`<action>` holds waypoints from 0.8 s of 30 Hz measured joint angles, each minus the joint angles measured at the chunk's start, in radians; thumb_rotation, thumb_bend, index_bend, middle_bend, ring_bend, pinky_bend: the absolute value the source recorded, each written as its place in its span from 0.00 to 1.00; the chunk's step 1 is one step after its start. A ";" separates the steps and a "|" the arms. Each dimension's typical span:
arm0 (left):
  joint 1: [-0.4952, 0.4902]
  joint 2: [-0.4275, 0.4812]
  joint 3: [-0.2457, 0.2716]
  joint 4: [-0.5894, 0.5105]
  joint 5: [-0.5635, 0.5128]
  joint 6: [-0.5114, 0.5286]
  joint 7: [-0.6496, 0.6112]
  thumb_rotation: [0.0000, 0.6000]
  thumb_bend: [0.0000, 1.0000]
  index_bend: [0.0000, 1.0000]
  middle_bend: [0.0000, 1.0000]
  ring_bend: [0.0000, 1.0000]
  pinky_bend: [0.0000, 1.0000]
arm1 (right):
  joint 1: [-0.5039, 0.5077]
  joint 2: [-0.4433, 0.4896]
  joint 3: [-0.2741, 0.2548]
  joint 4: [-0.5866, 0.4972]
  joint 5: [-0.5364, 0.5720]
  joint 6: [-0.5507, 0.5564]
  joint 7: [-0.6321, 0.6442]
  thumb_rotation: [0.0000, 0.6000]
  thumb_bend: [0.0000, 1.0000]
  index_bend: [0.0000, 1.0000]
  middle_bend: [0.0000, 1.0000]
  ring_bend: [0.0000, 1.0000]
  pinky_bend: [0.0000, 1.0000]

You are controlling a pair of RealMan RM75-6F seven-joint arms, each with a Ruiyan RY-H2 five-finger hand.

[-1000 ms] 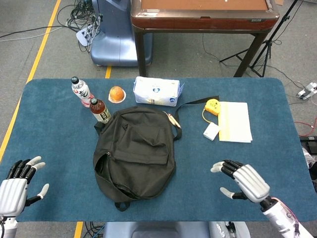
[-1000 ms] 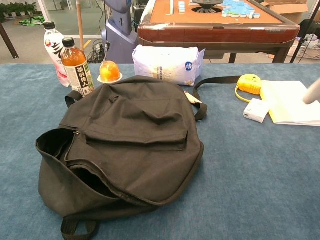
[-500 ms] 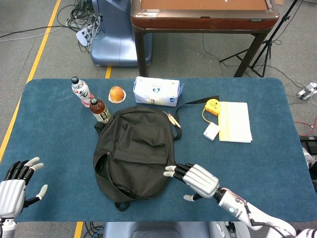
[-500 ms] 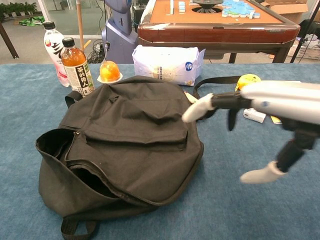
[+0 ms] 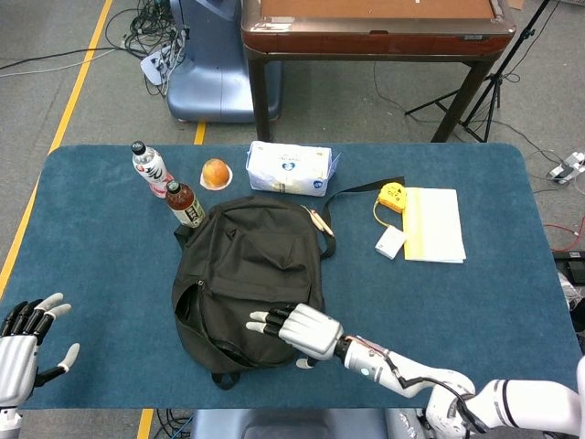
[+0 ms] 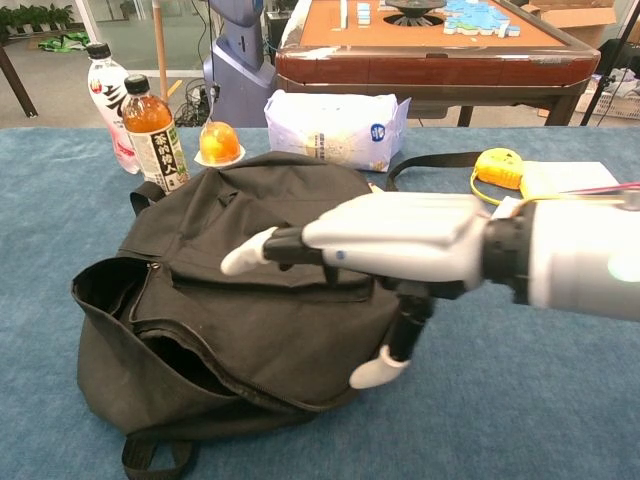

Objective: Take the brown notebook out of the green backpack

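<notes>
A: Leftward ground has been covered by the right hand [image 5: 306, 329] since half a second ago: from beside the backpack [image 5: 251, 274] it has been brought over the bag's near right corner, fingers [image 5: 265, 320] stretched flat and slightly apart, nothing held

B: And from the chest view [image 6: 395, 240] it is seen hanging above the front pocket, thumb pointed down toward the fabric; whether contact is made cannot be told

A: The left hand [image 5: 23, 338] has been shifted only slightly at the near left edge of the table [image 5: 91, 256]. Fingers are spread, palm empty, well apart from the bag

B: The notebook can still be seen. The backpack is laid flat mid-table, its main opening gaping at the near left side [image 6: 110, 290], only darkness shown inside

A: Behind the bag, two bottles [image 5: 169, 187] are stood upright, the brown-capped one just at the bag's far left corner. An orange [image 5: 215, 172] is set beside them, then a white packet [image 5: 288, 169]

B: A black strap [image 5: 361, 192] is trailed to the right, toward a yellow tape measure [image 5: 393, 194]. A small white box [image 5: 389, 242] is placed next to a pale pad [image 5: 433, 224]
</notes>
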 measured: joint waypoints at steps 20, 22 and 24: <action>0.017 0.006 -0.001 0.012 -0.006 0.014 -0.023 1.00 0.25 0.27 0.19 0.13 0.07 | 0.221 -0.192 0.027 0.180 0.144 -0.105 -0.121 1.00 0.10 0.06 0.04 0.00 0.16; 0.018 0.006 0.000 0.012 -0.003 0.015 -0.025 1.00 0.25 0.27 0.19 0.13 0.07 | 0.232 -0.204 0.024 0.195 0.151 -0.107 -0.129 1.00 0.13 0.09 0.09 0.00 0.16; 0.019 0.006 0.000 0.012 -0.001 0.018 -0.028 1.00 0.25 0.27 0.19 0.13 0.07 | 0.241 -0.219 0.016 0.215 0.158 -0.108 -0.137 1.00 0.18 0.16 0.17 0.00 0.16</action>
